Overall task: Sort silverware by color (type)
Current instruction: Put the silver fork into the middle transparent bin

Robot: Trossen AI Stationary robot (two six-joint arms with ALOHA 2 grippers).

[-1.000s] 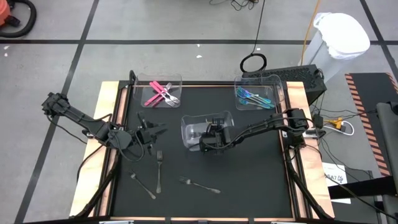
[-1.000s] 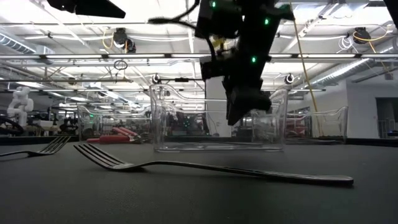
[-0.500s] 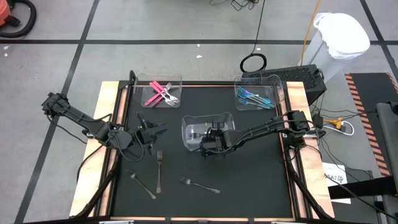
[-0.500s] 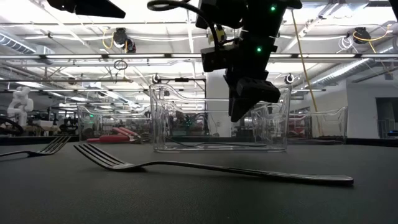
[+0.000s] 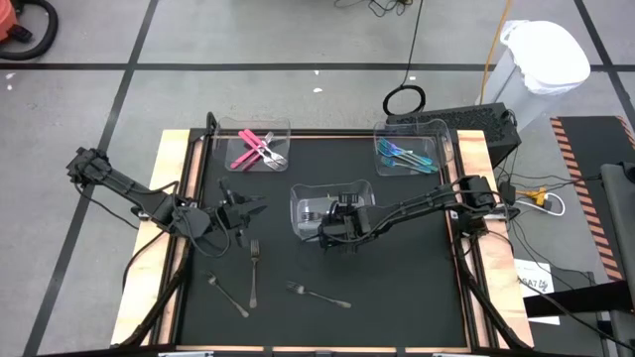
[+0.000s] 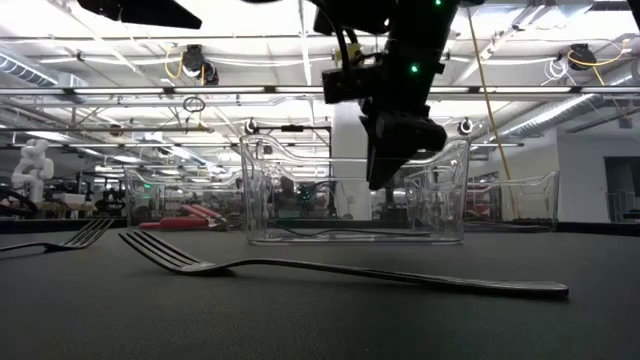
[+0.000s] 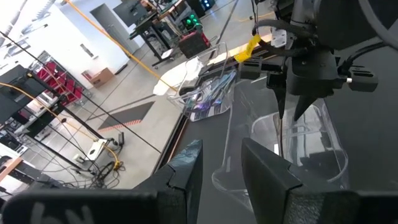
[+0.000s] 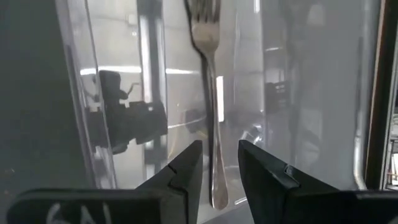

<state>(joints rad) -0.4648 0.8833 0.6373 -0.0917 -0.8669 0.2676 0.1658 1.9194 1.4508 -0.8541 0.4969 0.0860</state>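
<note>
A clear bin (image 5: 301,206) stands mid-table with grey silverware in it; one grey fork (image 8: 210,93) lies flat on its floor. My right gripper (image 5: 333,231) hovers open over the bin's near wall, slanting down, with that fork's handle showing beyond the gap between its fingers (image 8: 219,149). In the low view nothing hangs from the right gripper (image 6: 385,178). Three grey pieces lie flat on the black mat: a fork (image 5: 254,270), another piece (image 5: 228,295), and a fork (image 5: 319,296). My left gripper (image 5: 248,206) waits open near the table's left, holding nothing (image 7: 221,148).
A bin with pink-handled pieces (image 5: 260,149) stands at the far left of the mat. A bin with blue-teal pieces (image 5: 405,156) stands at the far right. The mat's near right part is bare. A raised wooden border (image 5: 476,288) runs round the mat.
My right gripper has drawn back a little toward the table's near edge and risen slightly above the clear bin, its fingers opened, letting go of the fork. The fork in the bin has newly come to lie on its floor.
</note>
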